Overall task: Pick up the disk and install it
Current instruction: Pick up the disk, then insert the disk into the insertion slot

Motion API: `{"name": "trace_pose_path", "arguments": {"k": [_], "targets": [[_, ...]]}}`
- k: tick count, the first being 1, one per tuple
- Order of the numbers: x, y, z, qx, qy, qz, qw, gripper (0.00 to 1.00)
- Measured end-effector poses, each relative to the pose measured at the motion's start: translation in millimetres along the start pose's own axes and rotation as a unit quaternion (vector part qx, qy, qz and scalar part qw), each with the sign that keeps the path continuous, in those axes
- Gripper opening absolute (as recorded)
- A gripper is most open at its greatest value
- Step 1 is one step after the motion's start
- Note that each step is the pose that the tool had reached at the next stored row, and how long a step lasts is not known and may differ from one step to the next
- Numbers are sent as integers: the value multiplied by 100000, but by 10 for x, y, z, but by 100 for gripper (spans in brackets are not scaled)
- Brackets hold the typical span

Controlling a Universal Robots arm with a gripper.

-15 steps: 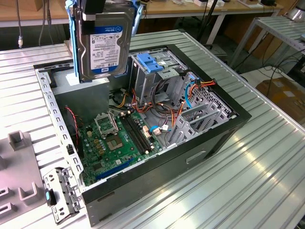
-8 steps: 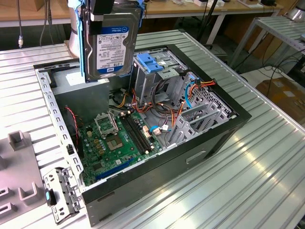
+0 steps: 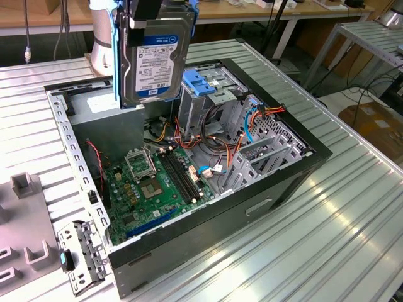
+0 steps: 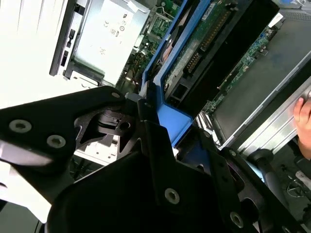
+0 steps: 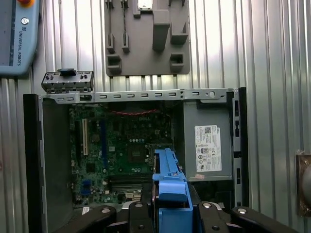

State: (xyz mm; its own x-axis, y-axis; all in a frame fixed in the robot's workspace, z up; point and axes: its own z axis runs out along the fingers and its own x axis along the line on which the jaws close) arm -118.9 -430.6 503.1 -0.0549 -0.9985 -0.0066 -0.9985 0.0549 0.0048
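Nearest in the exterior view, the ribbed aluminium desk (image 3: 327, 239) carries an open, black-walled computer case (image 3: 252, 207). At its near corner, on the exterior view's left, a small punched metal bracket (image 3: 82, 255) lies just beside the case. A grey moulded fixture plate (image 3: 22, 245) sits further out on that side.

Inside the case a green motherboard (image 3: 154, 182) lies flat. Orange, red and blue cables (image 3: 217, 141) loop between it and the bare-steel drive bay (image 3: 217, 104). The bay is capped by a light-blue plastic bracket (image 3: 201, 82). A grey power supply (image 3: 94, 113) fills the far corner on the exterior view's left, and the first wrist view shows its white sticker.

Over that far end hangs the disk (image 3: 154, 56). It is in the air above the case, on edge, with its labelled face toward the exterior camera. It sits just to the exterior view's left of the light-blue bracket and outside the bay.

The hand (image 3: 150, 17) comes down from above and is pinched onto the disk's upper end. In the first wrist view its black fingers (image 5: 141, 213) flank the blue rail on both sides. Behind it a white robot base (image 3: 101, 44) stands on the desk, with wooden benches (image 3: 252, 9) beyond.

The disk is a flat silver-metal slab with a blue-and-white label and blue plastic side rails. The second wrist view shows a green circuit board on its other face. The hand is matte black with bolt heads.

In the first wrist view a teach pendant (image 5: 17, 34) lies on the desk past the case. A person's fingers (image 4: 303, 116) show at the edge of the second wrist view.
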Motion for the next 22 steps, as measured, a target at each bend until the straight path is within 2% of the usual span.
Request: {"name": "trace_pose_path", "arguments": {"k": [7,15,22], "targets": [[14,-45,-1,0,5,57,100000,37],[15,-49,0,1,1,56,100000,37],[42,-51,-1,1,1,56,100000,37]]}}
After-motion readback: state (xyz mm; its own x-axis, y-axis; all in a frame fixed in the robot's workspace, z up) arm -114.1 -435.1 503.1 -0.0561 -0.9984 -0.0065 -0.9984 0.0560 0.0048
